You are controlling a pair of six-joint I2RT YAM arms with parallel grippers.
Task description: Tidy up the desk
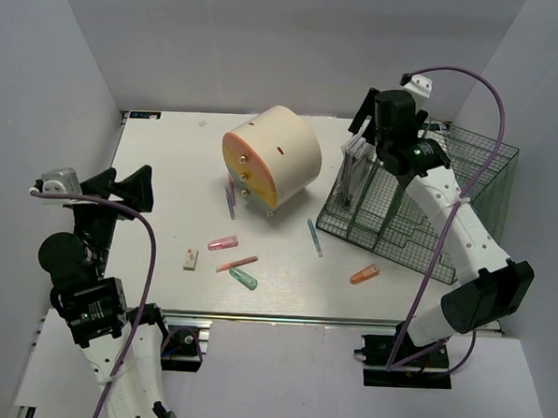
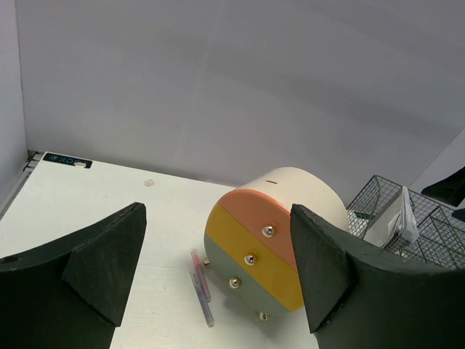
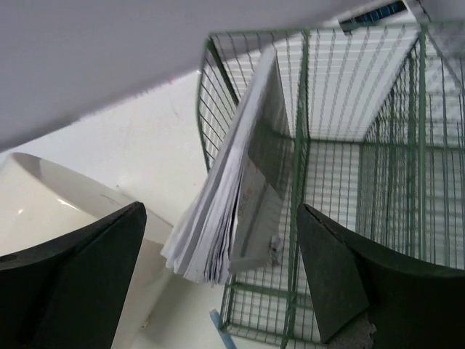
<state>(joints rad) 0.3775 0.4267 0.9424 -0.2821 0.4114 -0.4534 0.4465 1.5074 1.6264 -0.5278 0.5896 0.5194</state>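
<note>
Spreading out ahead of both arms, the worktop (image 1: 160, 165) is a large, flat, white rectangle, far bigger than anything on it; a silver rail (image 1: 283, 319) runs along its near edge; small pens (image 1: 223, 244) lie scattered over its middle; a cream cylinder (image 1: 272, 155) sits further back, a green wire basket (image 1: 430, 193) at the right; the left fingers (image 2: 73, 276) are released, gripping nothing; the right fingers (image 3: 73, 291) are released beside papers (image 3: 232, 211) standing in the basket.

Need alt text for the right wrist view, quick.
A sheaf of papers leans upright in the end slot of a green wire basket, seen between the open jaws. A cream cylinder lies lower left on the white desk.
</note>
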